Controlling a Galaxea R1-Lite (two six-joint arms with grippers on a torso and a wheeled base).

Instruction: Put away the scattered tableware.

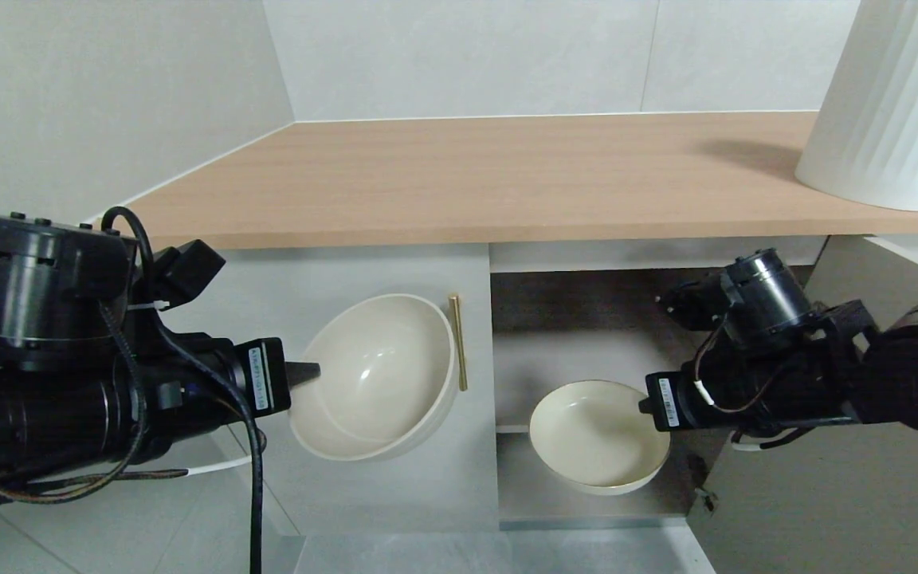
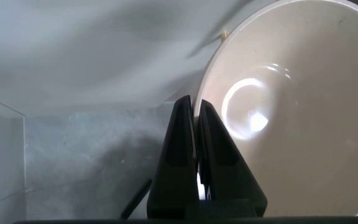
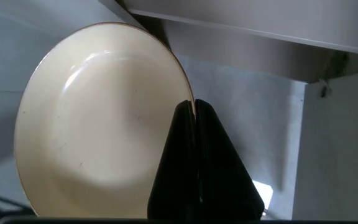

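Holding 1 dish each, both arms sit low in front of the cupboard. The left gripper (image 1: 304,371) has its fingers pinched tight on the rim of the big bowl (image 1: 379,375), which is tipped up on its edge. The right gripper (image 1: 644,402) pinches the rim of the flat bowl (image 1: 594,434) the same way. The flat bowl hangs right at the open cupboard (image 1: 586,327), so the right arm is nearer to it. The big bowl is in front of the shut door (image 1: 347,271). Above is the worktop (image 1: 507,175).

Black arms (image 1: 45,414), cylindrical motor housings (image 1: 37,271), looped cables (image 1: 255,478), white barcode labels (image 1: 258,376), wedge-shaped left pincer (image 2: 196,121), right pincer (image 3: 194,112)
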